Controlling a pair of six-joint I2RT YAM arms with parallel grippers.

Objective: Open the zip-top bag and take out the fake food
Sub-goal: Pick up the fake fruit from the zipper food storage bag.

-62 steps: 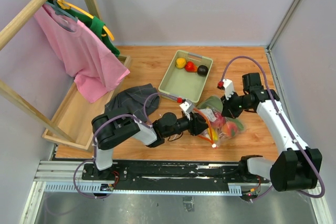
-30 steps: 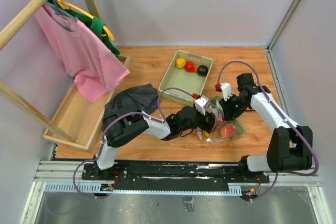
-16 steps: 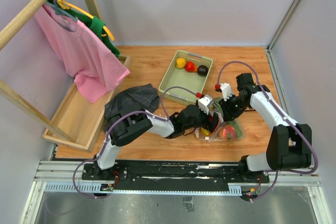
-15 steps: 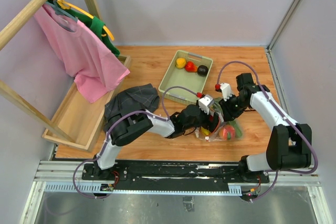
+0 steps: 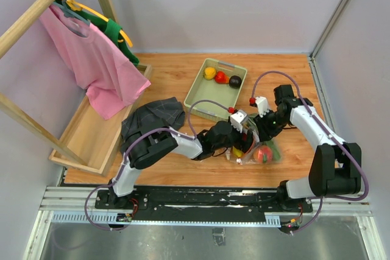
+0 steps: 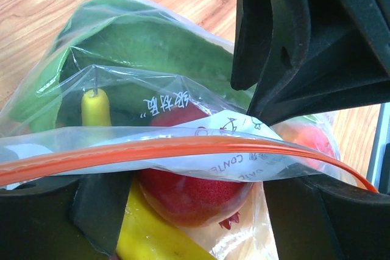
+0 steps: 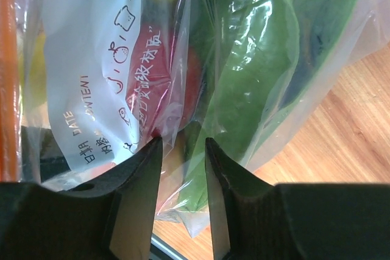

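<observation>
The zip-top bag [image 5: 265,152] lies crumpled on the wood between both arms, its orange zip strip [image 6: 183,147] stretched across the left wrist view. My left gripper [image 6: 195,217] is at the bag's mouth. It is open, jaws wide either side of a red round fruit [image 6: 195,194], with a yellow banana [image 6: 152,235] below. Behind lie the long green leafy piece [image 6: 152,47] and the white label [image 7: 91,59]. My right gripper [image 7: 183,144] is narrowly open, with a loose fold of bag film between its fingers. More fake food [image 5: 220,77] sits in the pale green tray [image 5: 201,92].
A dark grey cloth [image 5: 152,117] lies behind the left arm. A shallow wooden box [image 5: 85,135] and a wooden rack with a pink shirt [image 5: 91,59] fill the left side. A metal frame post [image 5: 320,89] borders the right edge.
The left gripper has pushed rightward to the bag's mouth and the right arm has drawn in against the bag. The bag has bunched up. The right jaws have parted slightly.
</observation>
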